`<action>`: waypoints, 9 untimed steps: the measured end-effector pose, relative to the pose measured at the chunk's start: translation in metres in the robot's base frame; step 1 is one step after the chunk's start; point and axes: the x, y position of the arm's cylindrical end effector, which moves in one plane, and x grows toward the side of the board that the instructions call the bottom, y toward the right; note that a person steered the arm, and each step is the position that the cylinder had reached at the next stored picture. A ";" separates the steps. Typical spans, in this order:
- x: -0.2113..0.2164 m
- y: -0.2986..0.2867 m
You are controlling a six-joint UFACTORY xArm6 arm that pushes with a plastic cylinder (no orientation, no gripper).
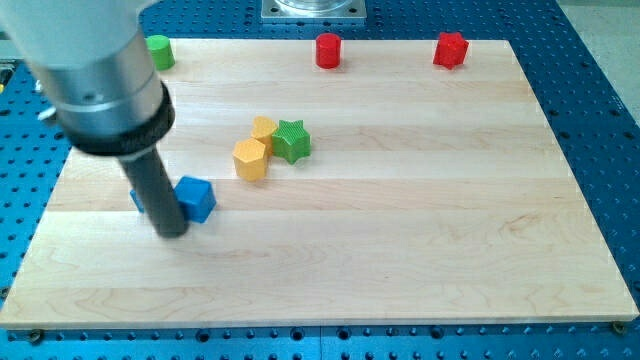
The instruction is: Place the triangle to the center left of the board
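Note:
My tip (172,232) rests on the wooden board (400,250) at its left side. A blue block (197,197) sits just to the view's right of the rod and touches it or nearly so; it is a cube. A sliver of a second blue block (136,200) shows at the rod's left edge, mostly hidden behind the rod, so its shape cannot be told. The arm's thick grey body covers the board's upper left part.
A yellow hexagon block (250,159), a second yellow block (264,128) and a green star (292,141) cluster near the middle. A green cylinder (159,51), a red cylinder (328,50) and a red star (451,49) stand along the top edge.

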 end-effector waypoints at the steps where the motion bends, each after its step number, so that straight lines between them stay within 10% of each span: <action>1: -0.024 0.018; 9: -0.094 -0.065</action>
